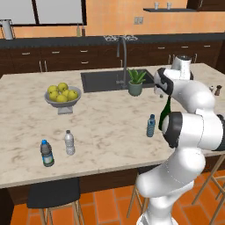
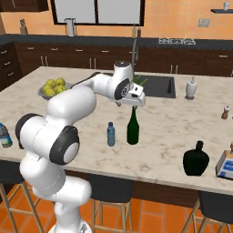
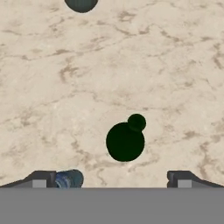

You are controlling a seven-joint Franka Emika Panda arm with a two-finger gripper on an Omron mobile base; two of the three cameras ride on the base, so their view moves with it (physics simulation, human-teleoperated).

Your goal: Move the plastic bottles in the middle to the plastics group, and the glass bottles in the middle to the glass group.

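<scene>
From the left side, the arm's own white bulk covers only the lower right of the green glass bottle (image 1: 165,112), leaving its neck, shoulder and part of its body in view. The squat dark glass shape (image 2: 196,159) near the right edge of the surface (image 2: 164,136) is so black that its form is hard to read. At the far left of that view a plastic bottle (image 2: 4,135) is cut off by the frame.

The green bottle (image 2: 132,126) stands upright mid-surface, dark, narrow-necked, taller and wider than the slim blue water bottle (image 2: 110,134) just beside it. Looking straight down from the hand, the green bottle (image 3: 126,139) is a dark round disc with its mouth offset, and the blue bottle (image 3: 69,179) peeks out by one fingertip.

The gripper (image 2: 132,103) hangs directly above the green bottle's neck, fingers (image 3: 184,178) spread wide, holding nothing and touching nothing.

Well apart on the left stand the dark-capped clear bottle (image 1: 69,142) and the stouter dark-labelled bottle (image 1: 46,153).
</scene>
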